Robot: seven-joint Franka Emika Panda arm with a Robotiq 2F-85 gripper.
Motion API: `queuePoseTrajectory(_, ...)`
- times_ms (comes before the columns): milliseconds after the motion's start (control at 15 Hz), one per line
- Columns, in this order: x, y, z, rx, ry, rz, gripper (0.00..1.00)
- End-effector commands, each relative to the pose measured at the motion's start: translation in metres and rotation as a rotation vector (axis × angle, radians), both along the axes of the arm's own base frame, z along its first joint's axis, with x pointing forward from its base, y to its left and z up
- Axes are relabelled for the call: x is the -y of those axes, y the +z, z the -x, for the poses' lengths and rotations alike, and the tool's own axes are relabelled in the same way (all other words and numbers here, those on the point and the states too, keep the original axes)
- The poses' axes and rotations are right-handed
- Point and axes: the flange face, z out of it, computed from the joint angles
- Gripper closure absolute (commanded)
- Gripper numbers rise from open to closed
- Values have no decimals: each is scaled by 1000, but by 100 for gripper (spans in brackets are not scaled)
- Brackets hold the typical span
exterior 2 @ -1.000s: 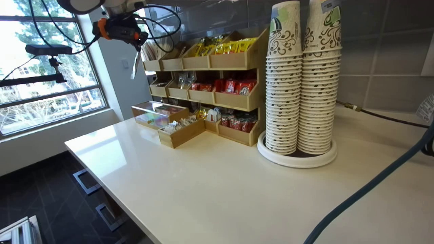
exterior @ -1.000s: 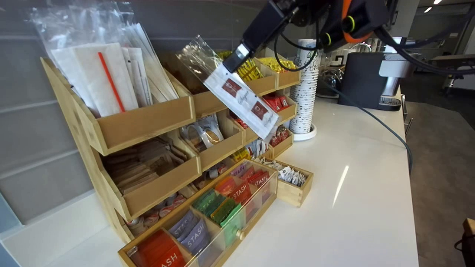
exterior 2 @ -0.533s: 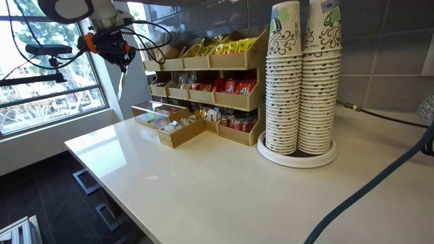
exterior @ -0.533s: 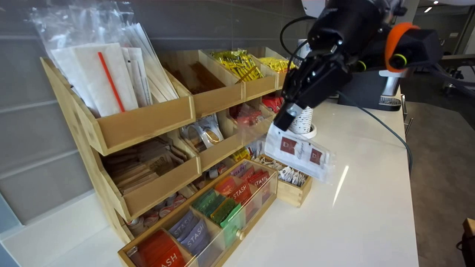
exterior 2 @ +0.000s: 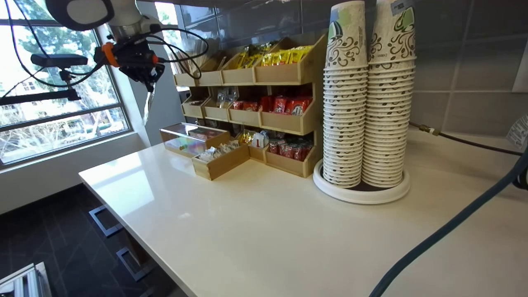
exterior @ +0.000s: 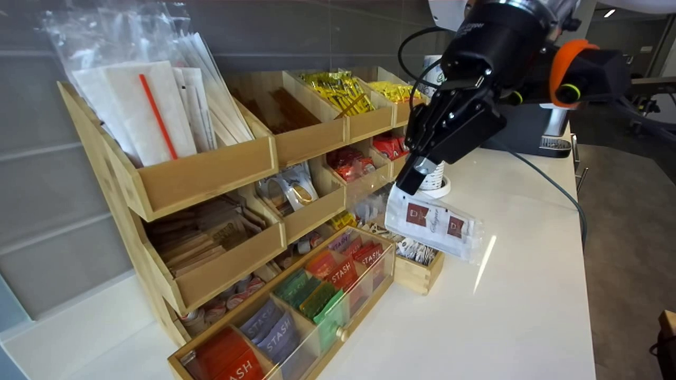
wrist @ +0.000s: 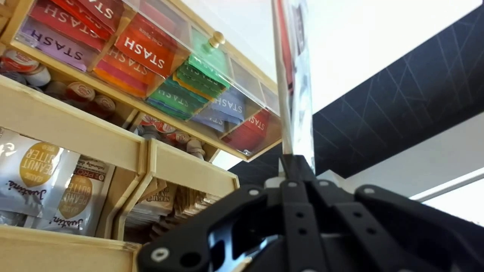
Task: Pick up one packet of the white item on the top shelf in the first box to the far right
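The packet [exterior: 433,224] is white with dark red printed patches and a clear wrapper. My gripper [exterior: 405,186] is shut on the packet's upper end. It hangs tilted in the air, in front of the rack and apart from it. It also shows thin and edge-on in an exterior view [exterior 2: 147,108] and in the wrist view [wrist: 293,83], above the closed fingertips [wrist: 298,160]. The box [exterior: 211,171] is the large bin at the near end of the top shelf [exterior: 311,141]. It holds several tall white and clear packets. The top shelf shows in both exterior views [exterior 2: 276,75].
A tea box [exterior: 343,333] with a clear lid stands before the rack. A small wooden box [exterior: 417,274] of white sachets sits beside it, behind the packet. Stacked paper cups [exterior 2: 344,123] stand on a white tray [exterior 2: 363,197]. A coffee machine [exterior: 520,126] is farther back.
My gripper, still shut on the packet, has moved away from the rack and lower over the past second. In the last half second it has barely moved; the packet swings slightly.
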Motion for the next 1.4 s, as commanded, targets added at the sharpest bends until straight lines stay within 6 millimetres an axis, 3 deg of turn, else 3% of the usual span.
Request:
queuePoseTrajectory(0,-9,-33,3,-20,65,170,100)
queuePoseTrajectory(733,-41,-131,26,-153,257,376,100)
queuePoseTrajectory(800,-43,-137,26,-161,268,386,74)
queuePoseTrajectory(867,-45,-141,27,-168,280,390,73)
queuePoseTrajectory(1067,-50,-148,28,-181,295,402,55)
queuePoseTrajectory(1333,-49,-141,31,-228,247,405,27)
